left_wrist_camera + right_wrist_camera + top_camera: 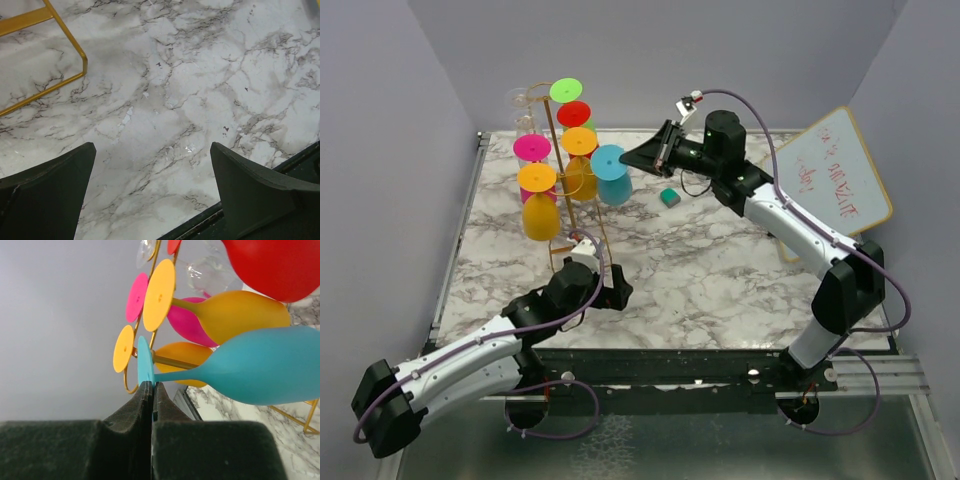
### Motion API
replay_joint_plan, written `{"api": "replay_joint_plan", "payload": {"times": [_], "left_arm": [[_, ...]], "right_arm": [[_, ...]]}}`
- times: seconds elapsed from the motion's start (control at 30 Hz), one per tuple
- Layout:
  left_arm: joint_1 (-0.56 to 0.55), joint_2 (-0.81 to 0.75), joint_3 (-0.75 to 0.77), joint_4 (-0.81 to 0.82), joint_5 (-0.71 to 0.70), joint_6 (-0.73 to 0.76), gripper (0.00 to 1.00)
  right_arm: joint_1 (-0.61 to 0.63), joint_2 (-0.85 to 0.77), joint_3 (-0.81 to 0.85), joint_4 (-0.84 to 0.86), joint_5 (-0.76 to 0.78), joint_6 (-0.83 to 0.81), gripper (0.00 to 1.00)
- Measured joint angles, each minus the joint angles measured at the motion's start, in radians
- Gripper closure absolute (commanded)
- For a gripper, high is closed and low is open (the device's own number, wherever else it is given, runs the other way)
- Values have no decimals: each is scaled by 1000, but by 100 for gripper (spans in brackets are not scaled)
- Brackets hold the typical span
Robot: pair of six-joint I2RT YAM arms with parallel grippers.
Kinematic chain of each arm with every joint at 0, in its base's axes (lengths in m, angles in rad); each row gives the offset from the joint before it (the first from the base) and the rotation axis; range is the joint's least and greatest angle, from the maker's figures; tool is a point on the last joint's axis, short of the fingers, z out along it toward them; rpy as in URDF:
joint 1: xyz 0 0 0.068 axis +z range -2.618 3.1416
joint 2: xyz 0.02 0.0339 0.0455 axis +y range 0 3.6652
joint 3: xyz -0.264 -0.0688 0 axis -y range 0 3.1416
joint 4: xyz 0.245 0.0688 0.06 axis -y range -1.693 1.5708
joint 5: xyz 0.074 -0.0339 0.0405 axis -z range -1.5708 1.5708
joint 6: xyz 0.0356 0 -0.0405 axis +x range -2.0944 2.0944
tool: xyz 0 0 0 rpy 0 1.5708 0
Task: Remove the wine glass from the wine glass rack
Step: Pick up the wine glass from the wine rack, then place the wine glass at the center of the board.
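The left arm lies low along the near left of the table [720,280], forearm stretched forward. Its tool [152,200] hangs just over the marble beside the open wire base of the wine glass rack [70,36], with the fingers spread wide and nothing between them.

The right arm reaches from the near right corner and folds at the elbow. Its forearm points left across the back of the table, so the right tool [151,386] arrives level and side-on at the rack. Its fingers are pressed together, and the thin foot of the teal wine glass [260,365] seems to be nipped between the tips, though the contact is too tight to see clearly.

That glass hangs clear of the rack, just to its right, at the back left of the table, bowl down. It is matte teal and opaque, with a slim stem and a flat round foot. Close around it hang orange, yellow, pink, red, green and clear glasses. The orange bowl [245,312] lies just beside the teal one.

Right of the rack the marble is open except for a small green block [668,197] near the right tool. A whiteboard [840,175] leans at the table's right edge, well apart.
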Motion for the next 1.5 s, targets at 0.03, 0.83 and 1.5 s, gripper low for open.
{"api": "replay_joint_plan", "payload": {"times": [0.03,0.83,1.5], "left_arm": [[0,-4,4,0,6,4,1],[0,-82,97,50,64,5,1],[0,130,198,423,260,-72,18]], "right_arm": [[-6,-15,-24,0,8,-1,100],[-124,-303,-357,22,79,-174,100],[-151,-703,-727,-127,-25,-642,100]]}}
